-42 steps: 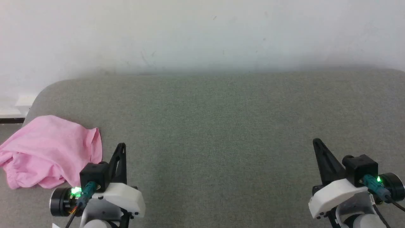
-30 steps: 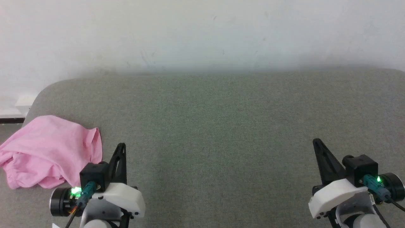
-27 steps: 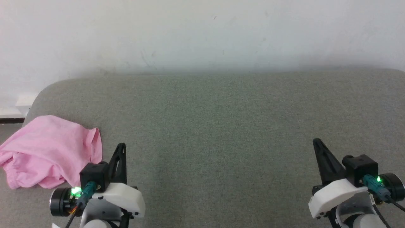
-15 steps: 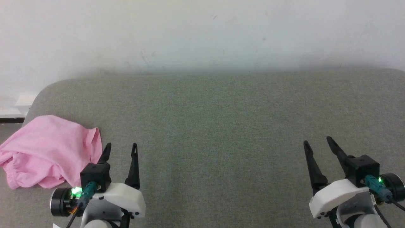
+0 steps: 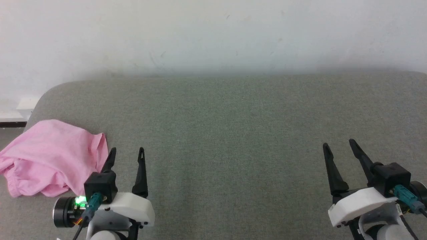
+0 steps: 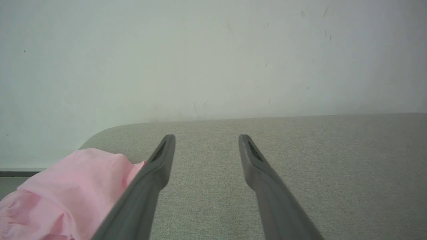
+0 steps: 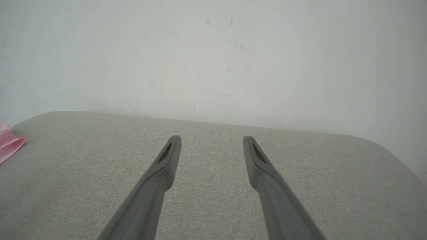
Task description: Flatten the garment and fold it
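Left gripper (image 5: 127, 150) and right gripper (image 5: 338, 144) both stand spread above the pad's (image 5: 233, 133) near edge. The garment (image 5: 50, 153) lies bunched at the pad's left edge, just beside the left gripper. Open pad stretches between the grippers.

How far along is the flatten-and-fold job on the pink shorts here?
Done: nothing yet; the shorts lie crumpled at the left end of the grey surface. In hand: nothing held; the left gripper is open just beside the shorts, the right gripper open over bare surface, well away. Left: grasping, spreading flat and folding.
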